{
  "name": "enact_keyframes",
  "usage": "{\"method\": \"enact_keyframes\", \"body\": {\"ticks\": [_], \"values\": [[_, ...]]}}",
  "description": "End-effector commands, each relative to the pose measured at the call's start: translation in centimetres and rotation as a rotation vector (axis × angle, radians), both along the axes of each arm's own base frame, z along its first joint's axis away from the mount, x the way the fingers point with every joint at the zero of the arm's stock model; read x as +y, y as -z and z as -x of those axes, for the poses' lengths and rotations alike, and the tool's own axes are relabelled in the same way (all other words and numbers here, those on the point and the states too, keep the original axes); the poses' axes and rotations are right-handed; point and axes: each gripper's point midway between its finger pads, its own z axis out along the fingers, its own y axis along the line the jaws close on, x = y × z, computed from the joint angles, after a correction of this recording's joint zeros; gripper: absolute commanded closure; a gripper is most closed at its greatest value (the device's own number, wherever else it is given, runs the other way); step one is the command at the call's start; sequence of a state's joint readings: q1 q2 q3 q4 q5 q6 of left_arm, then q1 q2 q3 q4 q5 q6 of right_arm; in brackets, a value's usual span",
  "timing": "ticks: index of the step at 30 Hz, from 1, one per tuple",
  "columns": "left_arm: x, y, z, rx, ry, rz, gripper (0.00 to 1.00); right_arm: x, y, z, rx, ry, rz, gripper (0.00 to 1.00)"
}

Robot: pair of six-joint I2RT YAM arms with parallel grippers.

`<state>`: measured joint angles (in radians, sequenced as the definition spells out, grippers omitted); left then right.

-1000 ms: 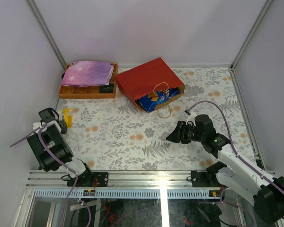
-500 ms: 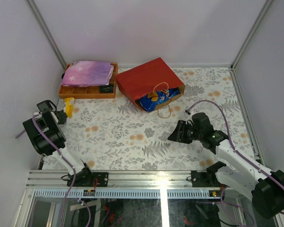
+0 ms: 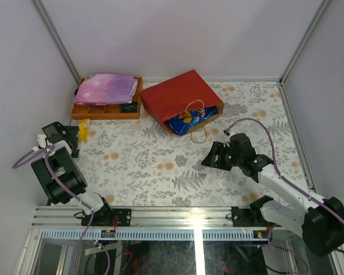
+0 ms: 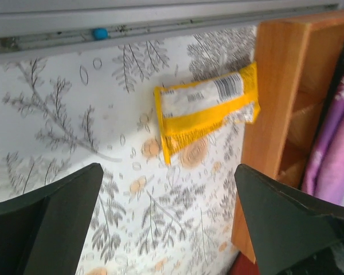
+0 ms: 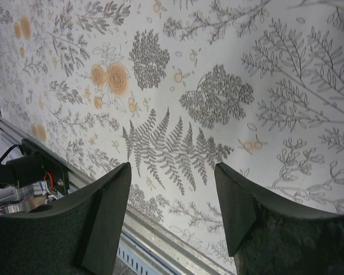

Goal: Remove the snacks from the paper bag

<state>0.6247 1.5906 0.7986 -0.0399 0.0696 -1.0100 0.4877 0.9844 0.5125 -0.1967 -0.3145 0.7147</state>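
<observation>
The red paper bag (image 3: pixel 180 96) lies on its side at the back of the table, its mouth facing the front right. A blue chip bag (image 3: pixel 192 120) sticks out of that mouth, one of the snacks. A yellow-orange packet (image 3: pixel 83 129) (image 4: pixel 206 112) lies flat on the cloth beside the tray. My left gripper (image 3: pixel 75 138) (image 4: pixel 167 169) hovers just short of it, open wide and empty. Over bare cloth, in front of and to the right of the bag, my right gripper (image 3: pixel 210 158) (image 5: pixel 172 167) is open with nothing in it.
An orange compartment tray (image 3: pixel 106 110) (image 4: pixel 275 114) stands at the back left with a pink-purple starry pouch (image 3: pixel 106 87) (image 4: pixel 332 149) on it. The bag's cord handle (image 3: pixel 199 136) trails on the cloth. The front rail (image 5: pixel 160 235) lies in front of my right gripper.
My left gripper has opened and let go of the yellow-orange packet, which now lies by the tray. My right gripper has opened wider and shifted slightly towards the bag.
</observation>
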Motion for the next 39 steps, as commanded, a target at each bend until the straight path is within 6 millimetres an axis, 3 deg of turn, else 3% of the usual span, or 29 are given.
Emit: {"method": "enact_keyframes", "body": {"ticks": [1,4,8,9,11,16,20,26,32,39], "values": [[-1.8,-3.7,1.5,-0.067,0.069,-0.057,0.00,1.5,-3.3,-4.4,-0.156,-0.005,-0.023,0.31],[-5.9,-5.8,1.9,-0.141,0.199,-0.080,0.00,2.4,-3.7,-6.6,-0.190,-0.013,-0.025,0.29],[-14.6,-8.4,2.5,-0.223,0.416,-0.149,0.00,2.8,-4.5,-10.6,-0.237,0.088,-0.064,0.27],[-17.9,-9.2,2.8,-0.254,0.500,-0.168,0.00,2.7,-4.8,-11.7,-0.252,0.130,-0.089,0.26],[-21.5,-10.8,3.7,-0.305,0.595,-0.219,0.00,2.6,-5.4,-13.6,-0.271,0.196,-0.162,0.26],[-26.4,-11.5,5.6,-0.300,0.818,-0.299,0.00,1.4,-6.2,-17.9,-0.288,0.336,-0.317,0.30],[-29.5,-9.3,6.8,-0.213,0.989,-0.314,0.00,0.1,-5.8,-20.7,-0.312,0.412,-0.353,0.35],[-32.7,-6.5,8.5,-0.206,1.112,-0.289,0.00,-1.9,-4.1,-22.6,-0.283,0.469,-0.371,0.36],[-33.1,-4.7,8.9,-0.173,1.165,-0.290,0.00,-2.5,-2.6,-24.7,-0.286,0.489,-0.356,0.36],[-33.4,-4.0,10.1,-0.156,1.216,-0.270,0.00,-2.1,-0.7,-27.3,-0.274,0.520,-0.401,0.38]]}}
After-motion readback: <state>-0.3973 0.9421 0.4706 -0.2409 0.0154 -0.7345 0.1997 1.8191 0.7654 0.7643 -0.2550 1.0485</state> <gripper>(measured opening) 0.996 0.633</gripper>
